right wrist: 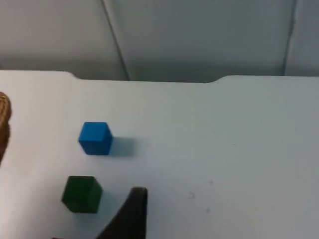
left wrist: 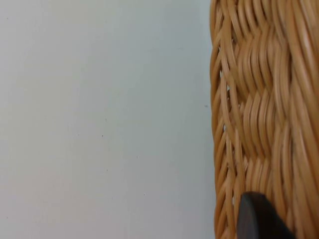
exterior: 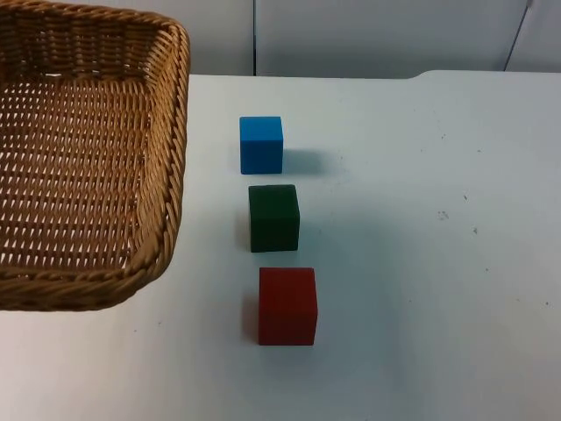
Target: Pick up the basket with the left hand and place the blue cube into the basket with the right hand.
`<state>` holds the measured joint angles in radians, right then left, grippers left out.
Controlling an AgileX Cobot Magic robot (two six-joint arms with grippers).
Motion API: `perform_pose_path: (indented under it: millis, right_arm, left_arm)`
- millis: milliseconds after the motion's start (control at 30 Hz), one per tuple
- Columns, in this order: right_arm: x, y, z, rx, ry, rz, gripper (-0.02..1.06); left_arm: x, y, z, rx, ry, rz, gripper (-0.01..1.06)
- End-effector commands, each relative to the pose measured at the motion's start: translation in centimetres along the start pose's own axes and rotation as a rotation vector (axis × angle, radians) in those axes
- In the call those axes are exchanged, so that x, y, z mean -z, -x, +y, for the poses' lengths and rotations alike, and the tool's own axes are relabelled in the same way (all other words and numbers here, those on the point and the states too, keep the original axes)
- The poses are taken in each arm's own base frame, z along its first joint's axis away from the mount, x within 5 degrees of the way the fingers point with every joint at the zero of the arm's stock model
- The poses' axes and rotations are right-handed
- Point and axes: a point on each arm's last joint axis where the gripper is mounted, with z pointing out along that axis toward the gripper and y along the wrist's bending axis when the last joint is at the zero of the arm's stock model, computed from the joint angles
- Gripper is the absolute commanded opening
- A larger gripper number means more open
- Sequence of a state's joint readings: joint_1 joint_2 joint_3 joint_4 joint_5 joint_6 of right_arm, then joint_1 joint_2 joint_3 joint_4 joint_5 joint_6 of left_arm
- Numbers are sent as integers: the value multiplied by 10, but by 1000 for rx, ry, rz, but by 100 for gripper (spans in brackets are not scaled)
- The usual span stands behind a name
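The woven wicker basket (exterior: 83, 158) fills the left of the top view, its rim reaching up over the wall behind the table. My left gripper (left wrist: 259, 219) is shut on the basket's wall (left wrist: 259, 99), with one black fingertip lying against the weave. The blue cube (exterior: 261, 145) stands on the table just right of the basket, the farthest of a row of three cubes. My right gripper (right wrist: 132, 214) hovers back from the blue cube (right wrist: 94, 138), on the near side of it and a little to its right, with nothing in it.
A dark green cube (exterior: 273, 218) sits right in front of the blue one in the row, and a red cube (exterior: 287, 306) comes after it. The green cube (right wrist: 81, 194) lies well below the right gripper. The white table (exterior: 421, 219) stretches out to the right.
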<state>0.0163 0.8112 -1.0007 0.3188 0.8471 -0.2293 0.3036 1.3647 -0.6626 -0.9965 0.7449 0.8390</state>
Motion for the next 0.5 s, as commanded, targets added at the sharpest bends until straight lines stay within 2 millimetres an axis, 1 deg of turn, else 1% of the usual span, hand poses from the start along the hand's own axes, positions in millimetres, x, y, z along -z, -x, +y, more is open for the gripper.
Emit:
perform_pose_path:
  millis: [0, 33, 100, 167, 200, 233, 300, 367, 400, 433, 467]
  right_arm:
    - [-35, 27, -2, -1, 93, 50, 104]
    - [-35, 27, -2, -1, 93, 50, 104]
    - [-65, 39, -3, -29, 151, 126, 104]
    - [-93, 49, 2, -1, 187, 174, 104]
    - [-93, 49, 2, -1, 187, 174, 104]
    - [-117, 52, 11, 21, 222, 214, 104]
    - [-146, 57, 25, 75, 241, 228, 104]
    - [-178, 57, 43, 91, 239, 247, 104]
    - [-178, 57, 43, 91, 239, 247, 104]
    - [-191, 56, 50, 88, 234, 266, 104]
    - [-209, 51, 60, 74, 230, 299, 104]
  left_arm:
    - [2, 1, -2, 13, -12, -18, 0]
    - [2, 1, -2, 13, -12, -18, 0]
    - [2, 1, -2, 13, -11, -19, 0]
    - [2, 1, -2, 12, -10, -18, 0]
    - [2, 1, -2, 12, -10, -18, 0]
    - [2, 1, -2, 12, -9, -19, 0]
    - [2, 1, -2, 11, -7, -20, 0]
    - [2, 1, -2, 11, -7, -20, 0]
    - [2, 1, -2, 11, -7, -20, 0]
    - [2, 1, -2, 11, -7, -20, 0]
    - [2, 1, -2, 9, -6, -19, 0]
